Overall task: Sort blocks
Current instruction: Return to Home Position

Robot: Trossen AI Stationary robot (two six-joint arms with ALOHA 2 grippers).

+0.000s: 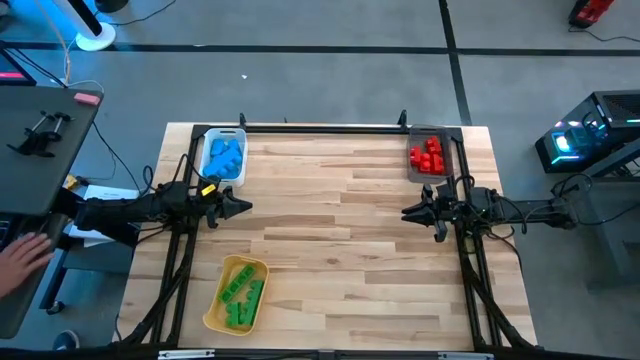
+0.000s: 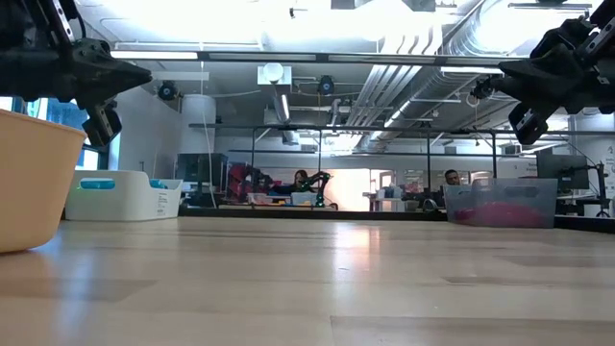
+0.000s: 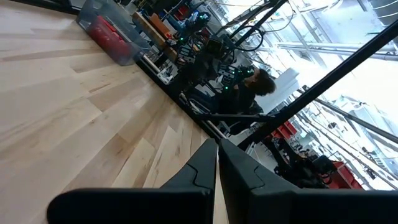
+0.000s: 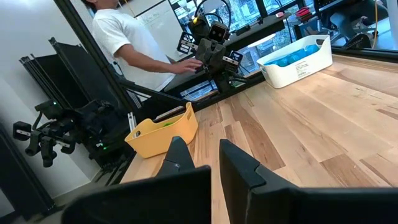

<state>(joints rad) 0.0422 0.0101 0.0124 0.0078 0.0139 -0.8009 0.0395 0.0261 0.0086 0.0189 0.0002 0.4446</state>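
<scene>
The blocks lie sorted by colour in three trays. Blue blocks [image 1: 225, 155] fill the white tray [image 1: 207, 140] at the far left. Red blocks [image 1: 427, 157] lie in the grey tray [image 1: 446, 137] at the far right. Green blocks [image 1: 243, 292] lie in the yellow tray [image 1: 214, 312] at the near left. My left gripper [image 1: 246, 207] hangs shut at the table's left edge, pointing level toward the middle. My right gripper [image 1: 406, 212] hangs shut at the right edge, facing it. Both are above the bare wood and hold nothing.
Bare wooden tabletop [image 1: 340, 240] stretches between the two grippers. A black frame [image 1: 320, 126] runs along the far edge. A person's hand [image 1: 25, 255] rests at a desk left of the table, and a person in a white shirt [image 4: 130, 43] stands there.
</scene>
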